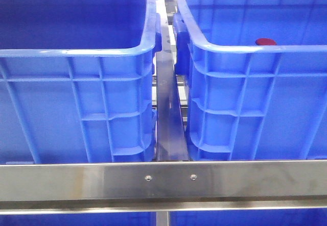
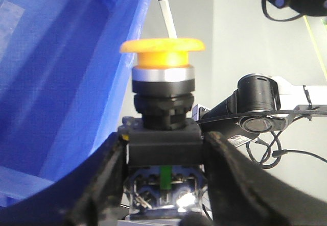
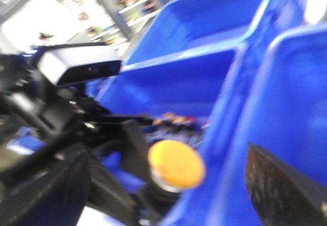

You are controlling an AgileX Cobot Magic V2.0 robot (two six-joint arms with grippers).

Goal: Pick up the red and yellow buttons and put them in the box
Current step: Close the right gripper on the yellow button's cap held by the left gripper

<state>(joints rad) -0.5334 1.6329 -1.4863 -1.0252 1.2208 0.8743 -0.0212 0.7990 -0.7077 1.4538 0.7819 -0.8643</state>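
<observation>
Left tool (image 2: 164, 185) pinches the black base of the yellow button (image 2: 162, 50), beside a blue crate wall (image 2: 61, 83). Right tool (image 3: 168, 185) spread, holding nothing. Red button (image 1: 265, 42) shows inside the right-hand crate (image 1: 245, 47).

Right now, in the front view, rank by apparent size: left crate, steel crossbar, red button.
1. Left crate: largest.
2. Steel crossbar.
3. Red button: smallest, only its top shows above the right crate's rim.

left tool (image 2: 164, 154): clamped on yellow button (image 2: 162, 51) | right tool (image 3: 168, 185): fingers spread
</observation>
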